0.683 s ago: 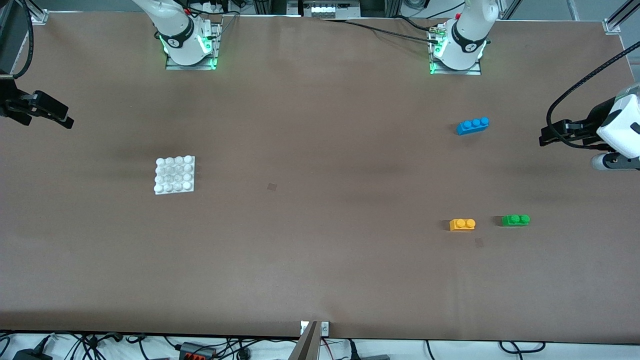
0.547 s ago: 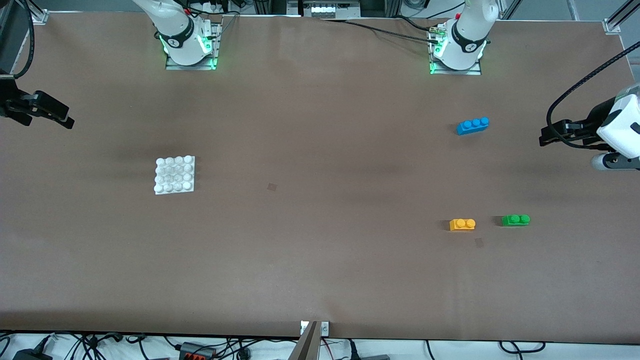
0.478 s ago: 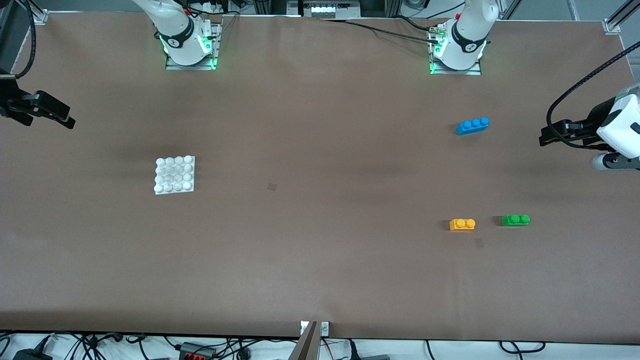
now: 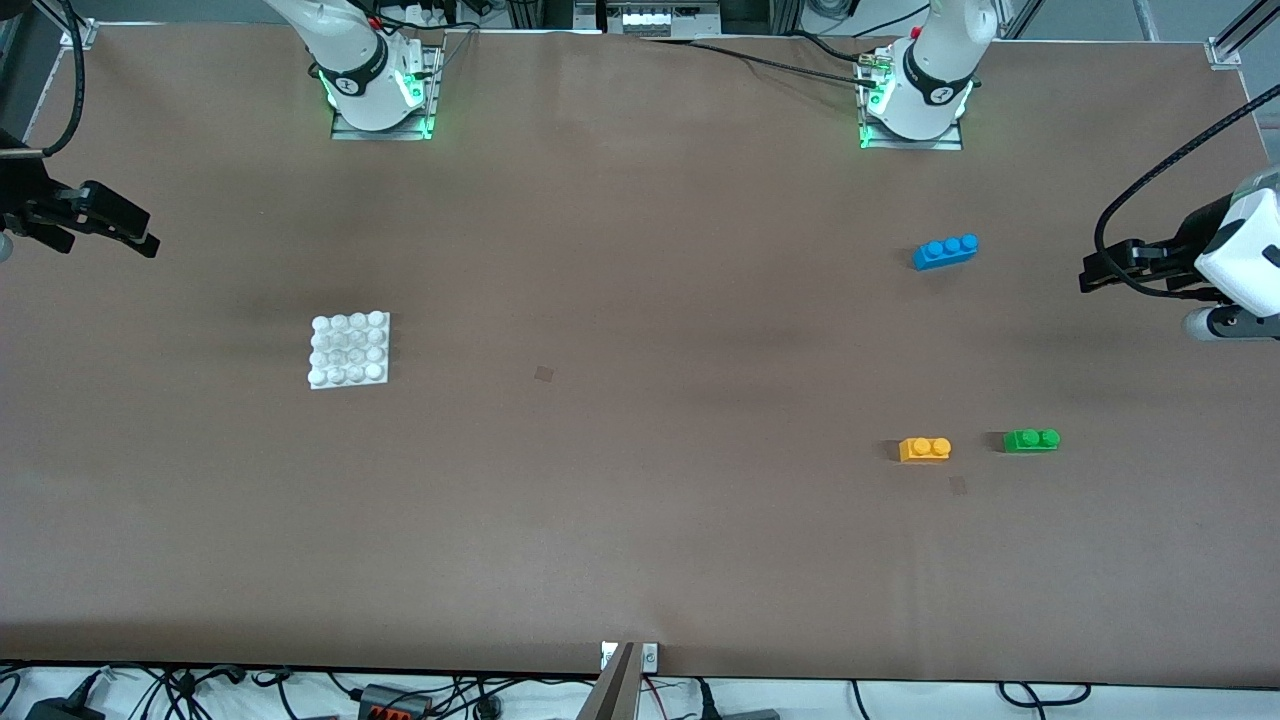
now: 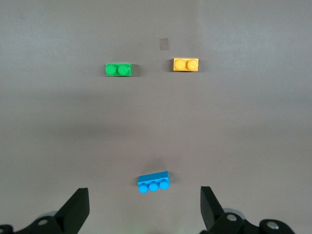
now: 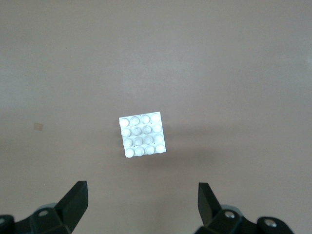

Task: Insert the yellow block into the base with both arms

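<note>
Nothing is picked up yet. The yellow block (image 4: 924, 449) lies on the worktop (image 4: 640, 520) toward the left arm's end, beside the green block (image 4: 1031, 440) and nearer the front camera than the blue block (image 4: 945, 251). The base (image 4: 349, 349) lies well apart, toward the right arm's end. Your left gripper (image 4: 1095, 272) hangs high at its end of the worktop, fingers spread wide and empty. Your right gripper (image 4: 130, 230) hangs high at its own end, also wide open. Bring the left gripper straight down over the yellow block, and keep clear of the green one.
</note>
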Controlling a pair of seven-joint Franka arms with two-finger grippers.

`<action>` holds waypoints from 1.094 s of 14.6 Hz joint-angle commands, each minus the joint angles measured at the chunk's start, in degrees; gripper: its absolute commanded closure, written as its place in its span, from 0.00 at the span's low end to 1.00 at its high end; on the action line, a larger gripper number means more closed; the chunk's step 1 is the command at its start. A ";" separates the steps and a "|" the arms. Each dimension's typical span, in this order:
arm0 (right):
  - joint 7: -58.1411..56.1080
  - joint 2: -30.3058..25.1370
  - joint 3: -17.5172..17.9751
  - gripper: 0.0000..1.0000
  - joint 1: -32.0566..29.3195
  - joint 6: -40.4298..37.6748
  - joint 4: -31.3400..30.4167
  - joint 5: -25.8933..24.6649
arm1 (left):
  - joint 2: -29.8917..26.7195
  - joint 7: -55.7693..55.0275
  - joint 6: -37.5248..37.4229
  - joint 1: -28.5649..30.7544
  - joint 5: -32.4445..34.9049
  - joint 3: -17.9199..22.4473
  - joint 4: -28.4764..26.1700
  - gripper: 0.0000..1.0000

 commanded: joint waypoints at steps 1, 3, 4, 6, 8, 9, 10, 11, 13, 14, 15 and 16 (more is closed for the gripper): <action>-0.20 0.38 0.21 0.00 0.05 -0.61 1.06 0.40 | -1.10 1.24 -0.21 -0.13 -1.56 0.54 -0.62 0.00; -0.64 1.07 0.13 0.00 -0.21 -0.78 0.89 0.48 | -1.10 1.24 -0.21 -0.13 -1.56 0.54 -0.62 0.00; -0.82 2.56 0.13 0.00 -0.30 -2.26 0.97 0.48 | -1.10 1.24 -0.21 -0.04 -1.56 0.53 -0.62 0.00; -0.73 2.93 0.04 0.00 -0.12 -5.26 1.24 0.48 | -1.10 1.24 -0.21 -0.04 -1.56 0.54 -0.62 0.00; -0.56 3.28 0.13 0.00 0.23 -9.29 1.24 0.75 | -1.10 1.24 -0.21 -0.04 -1.56 0.54 -0.62 0.00; 0.23 3.28 0.21 0.00 0.32 -9.48 1.32 0.83 | -1.10 1.33 -0.21 -0.04 -1.56 0.62 -0.62 0.00; 0.32 3.28 0.21 0.00 0.23 -9.75 1.67 0.75 | -1.10 1.33 -0.21 -0.04 -1.56 0.54 -0.53 0.00; 0.41 3.36 0.21 0.00 0.23 -10.01 1.76 1.01 | -1.10 1.33 -0.21 -0.04 -1.56 0.53 -0.62 0.00; 0.23 3.72 0.21 0.00 0.32 -10.10 1.76 0.92 | -1.10 1.33 -0.21 -0.04 -1.56 0.62 -0.53 0.00; -0.20 3.72 0.21 0.00 0.23 -10.10 1.76 0.92 | -1.10 1.33 -0.21 -0.04 -1.56 0.54 -0.53 0.00; -0.29 4.06 0.13 0.00 0.14 -10.01 1.76 1.10 | -1.10 1.33 -0.21 -0.04 -1.56 0.53 -0.62 0.00; -0.29 5.11 0.21 0.00 0.23 -9.75 1.76 1.01 | -1.10 1.33 -0.21 -0.04 -1.56 0.62 -0.53 0.00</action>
